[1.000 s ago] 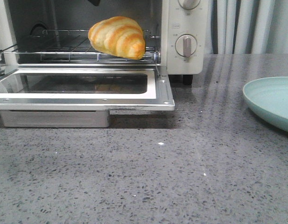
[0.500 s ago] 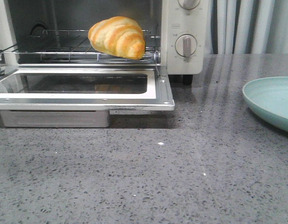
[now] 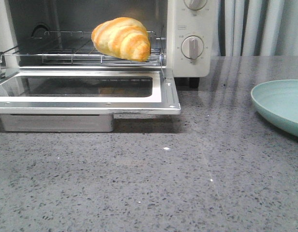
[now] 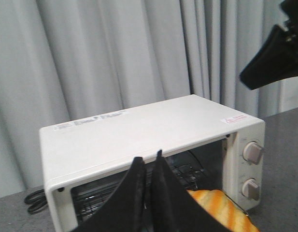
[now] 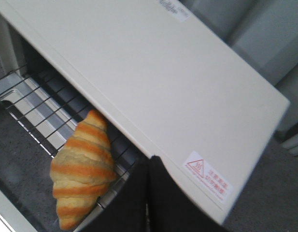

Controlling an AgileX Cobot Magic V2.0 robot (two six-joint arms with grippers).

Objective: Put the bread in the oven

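Croissant [image 3: 121, 38] sits on wire rack [image 3: 57, 50] inside the TOSHIBA toaster oven [image 3: 190, 63], toward the rack's right end, near the dial side. Oven door [image 3: 86, 96] is dropped flat open w/ its glass window facing up. Pale green plate [image 3: 281, 104] on the speckled grey counter [image 3: 153, 183], well apart to the right. Left gripper [image 4: 148, 162] above the oven, fingers pressed together, nothing in them. Right gripper [image 5: 149, 166] also over the oven top, fingers together, empty.
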